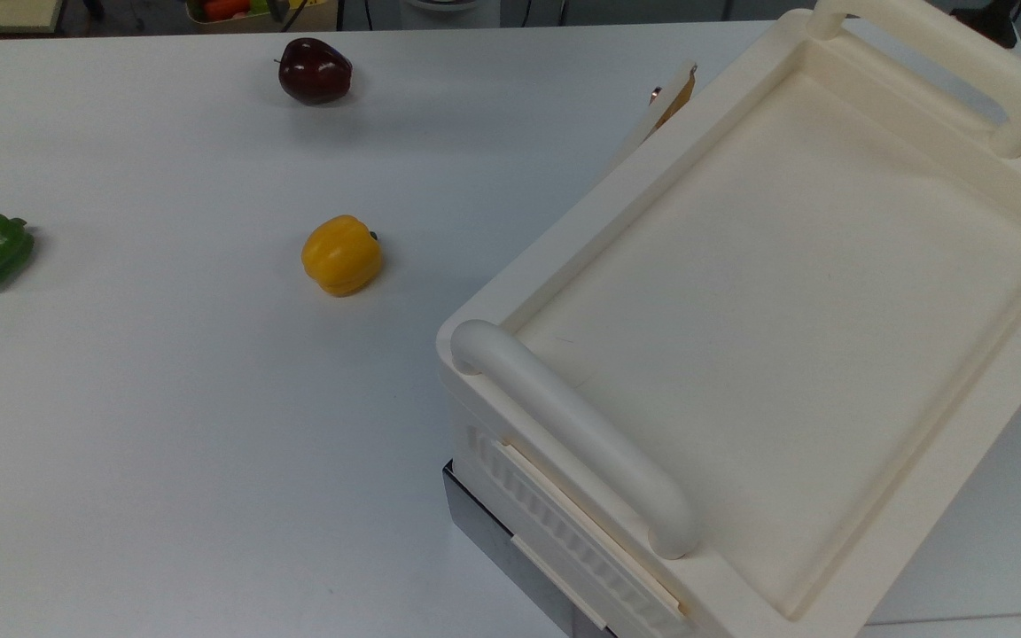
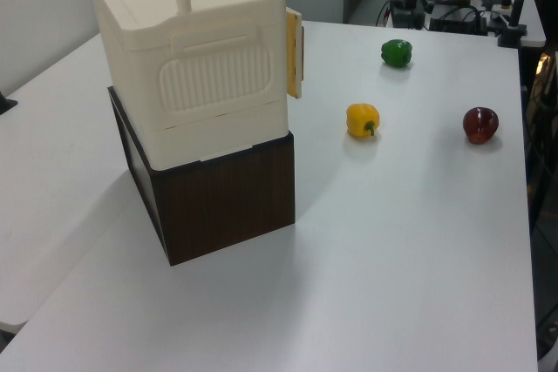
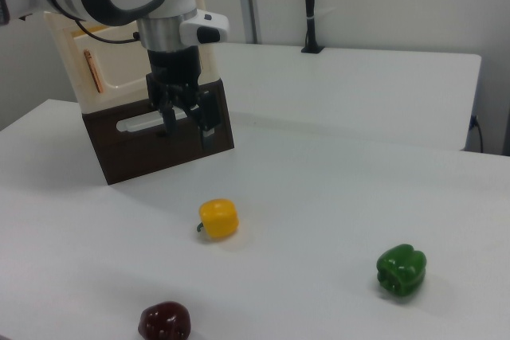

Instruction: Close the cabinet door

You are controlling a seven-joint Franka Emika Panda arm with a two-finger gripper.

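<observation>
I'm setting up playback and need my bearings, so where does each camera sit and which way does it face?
Top view: overhead, looking down on the cabinet tray top and table.
Left view: raised at the cabinet's ribbed end, facing across the table to the peppers; the cabinet door stands ajar.
Right view: raised on the peppers' side, facing the cabinet; arm and gripper in front.
All share the yellow pepper.

In the right view, the arm enters from the right view's upper left, its white and grey joint housing bulky at the top, and the wrist points straight down. The black gripper hangs below it, high above the surface. Its 2 fingers point downward with a clear gap between them, and nothing sits between the fingers.
</observation>
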